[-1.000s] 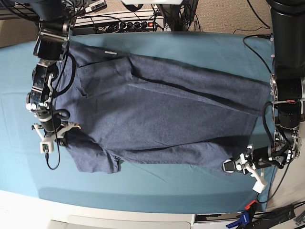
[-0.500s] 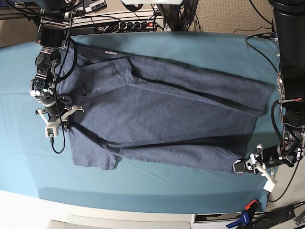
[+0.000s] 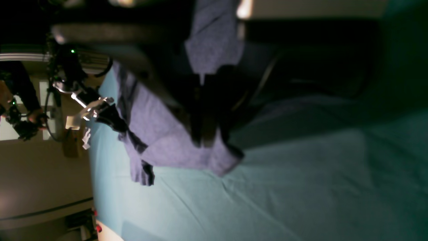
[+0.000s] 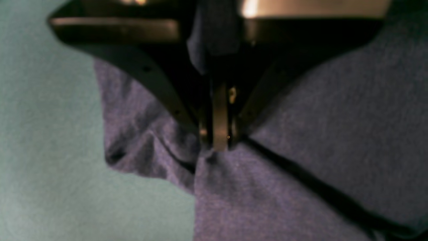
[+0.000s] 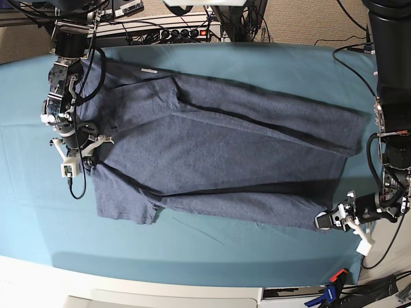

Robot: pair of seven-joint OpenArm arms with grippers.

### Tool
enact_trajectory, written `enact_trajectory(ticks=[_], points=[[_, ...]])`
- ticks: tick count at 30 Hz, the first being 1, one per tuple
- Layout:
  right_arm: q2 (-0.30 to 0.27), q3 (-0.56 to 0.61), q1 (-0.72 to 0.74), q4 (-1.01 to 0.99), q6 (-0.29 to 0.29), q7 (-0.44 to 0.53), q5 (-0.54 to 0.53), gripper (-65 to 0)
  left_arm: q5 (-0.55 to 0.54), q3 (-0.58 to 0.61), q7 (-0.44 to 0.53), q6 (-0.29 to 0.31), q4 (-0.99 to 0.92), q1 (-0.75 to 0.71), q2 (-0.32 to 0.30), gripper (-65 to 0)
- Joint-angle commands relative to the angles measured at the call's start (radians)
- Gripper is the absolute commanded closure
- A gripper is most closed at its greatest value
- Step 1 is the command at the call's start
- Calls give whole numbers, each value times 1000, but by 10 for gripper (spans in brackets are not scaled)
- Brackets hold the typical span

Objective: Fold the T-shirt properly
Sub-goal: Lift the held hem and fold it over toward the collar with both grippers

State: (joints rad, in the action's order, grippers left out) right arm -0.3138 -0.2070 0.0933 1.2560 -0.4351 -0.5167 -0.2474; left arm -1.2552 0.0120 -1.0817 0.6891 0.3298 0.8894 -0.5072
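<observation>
Across the middle of the teal table cloth (image 5: pixel 192 250) on the bench, we see the T-shirt (image 5: pixel 218 160) spread out, creased along its length. At its sleeve end, the right gripper (image 5: pixel 87 154) is pinching a fold of the fabric. At the hem corner opposite, the left gripper (image 5: pixel 324 221) is clamped on the shirt's edge, lifting it slightly.

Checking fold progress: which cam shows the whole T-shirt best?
Base view: the T-shirt lies spread across the teal cloth, edge to edge. Left wrist view shows the stretch from the left gripper to the right one; right wrist view, blurred fabric at the right gripper.
</observation>
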Motion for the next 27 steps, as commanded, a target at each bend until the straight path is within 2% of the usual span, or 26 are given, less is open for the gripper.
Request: enact_trajectory(ticks=[1,8,18,27], points=[[-16,-5,3,14,-3,-8,0,0,-32,-3,-1,9,18,35,-15,0],[-16,-5,-22,41,-29,-52,-50,0,-31,-1,-3,9,18,22,-25,0],[-16,-5,-128,278,-32,-97,-59,0,-33,-1,-3,9,18,-14,-42,0],[-16,-5,-163,289,-32,-90,-58,0,-45,-1,-10,9,18,-14,-53,0]])
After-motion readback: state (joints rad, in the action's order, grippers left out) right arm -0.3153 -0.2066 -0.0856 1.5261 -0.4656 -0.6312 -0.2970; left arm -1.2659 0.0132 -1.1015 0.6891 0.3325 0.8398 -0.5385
